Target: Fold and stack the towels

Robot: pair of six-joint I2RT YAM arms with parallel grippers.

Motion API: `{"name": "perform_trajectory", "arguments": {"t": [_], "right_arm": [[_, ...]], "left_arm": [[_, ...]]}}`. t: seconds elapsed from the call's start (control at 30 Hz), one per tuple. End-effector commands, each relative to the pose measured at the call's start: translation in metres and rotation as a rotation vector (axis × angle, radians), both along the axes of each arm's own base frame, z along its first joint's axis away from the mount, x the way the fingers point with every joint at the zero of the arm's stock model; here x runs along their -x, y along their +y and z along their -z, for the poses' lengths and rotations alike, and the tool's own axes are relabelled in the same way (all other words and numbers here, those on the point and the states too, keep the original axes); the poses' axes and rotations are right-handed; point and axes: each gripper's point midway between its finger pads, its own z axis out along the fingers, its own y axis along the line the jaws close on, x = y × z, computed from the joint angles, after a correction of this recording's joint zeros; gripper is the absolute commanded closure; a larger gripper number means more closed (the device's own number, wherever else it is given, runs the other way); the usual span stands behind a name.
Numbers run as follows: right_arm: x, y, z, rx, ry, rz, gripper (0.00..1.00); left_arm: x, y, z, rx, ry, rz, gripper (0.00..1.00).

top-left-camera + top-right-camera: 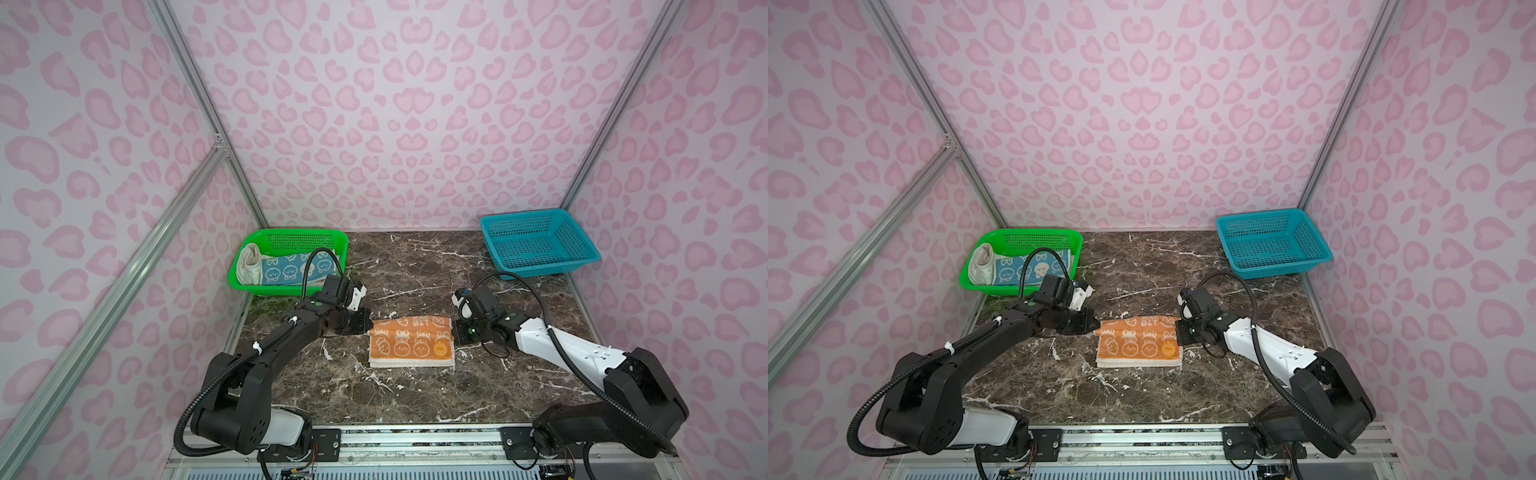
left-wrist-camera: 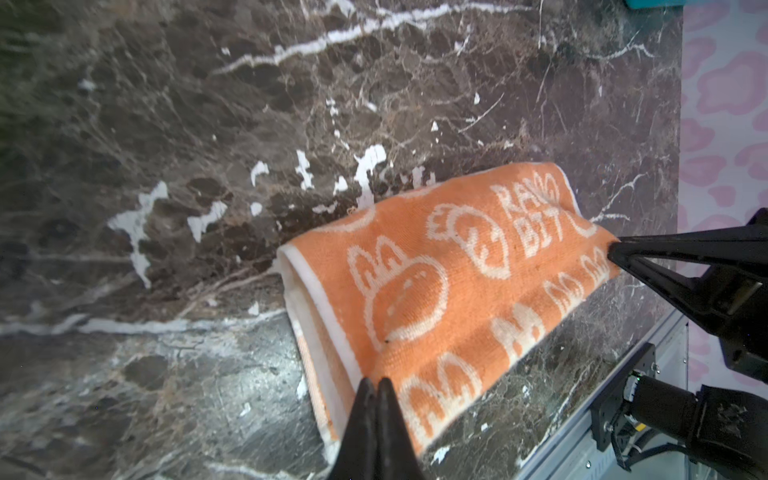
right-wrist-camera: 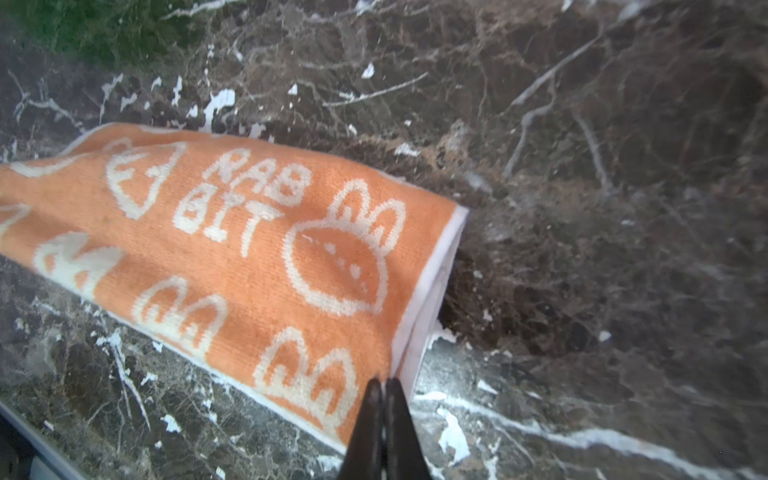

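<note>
The left gripper (image 2: 376, 380) has its jaws pressed together on the near-left corner of the raised layer of the orange towel (image 2: 436, 291), and the right gripper (image 3: 384, 380) is pinched the same way on the opposite corner, where the white hem meets the orange. Seen from the left wrist, the right gripper's tip (image 2: 613, 249) bites the far end of that same edge, so the cloth spans between the two. In both top views the orange towel (image 1: 409, 343) (image 1: 1138, 343) lies in the middle of the marble table (image 1: 415, 270), partly folded, its far portion lifted off the lower layers with "RABBIT" facing up, the left gripper (image 1: 368, 328) and right gripper (image 1: 455, 332) at its two sides. At the far left stands the green basket (image 1: 291, 233), holding the blue towel (image 1: 291, 268) with the white towel (image 1: 249, 264) bunched beside it. The blue basket (image 1: 519, 214) sits at the far right, well apart from the cloths.
</note>
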Motion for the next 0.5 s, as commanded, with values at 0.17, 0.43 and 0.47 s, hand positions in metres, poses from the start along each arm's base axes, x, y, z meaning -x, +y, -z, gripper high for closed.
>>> {"name": "perform_trajectory", "arguments": {"t": [0.17,0.43,0.47], "right_arm": [[0.021,-0.002,0.021,0.01,0.048,0.021,0.95],[0.037,-0.001,0.033,0.064,0.075,-0.003,0.94],[0.037,-0.001,0.033,0.066,0.073,-0.005,0.93]], "left_arm": [[0.03,-0.002,0.014,-0.02,0.07,0.001,0.97],[0.041,0.003,0.024,-0.084,0.098,-0.006,0.97],[0.042,0.003,0.024,-0.089,0.102,-0.006,0.97]]}}
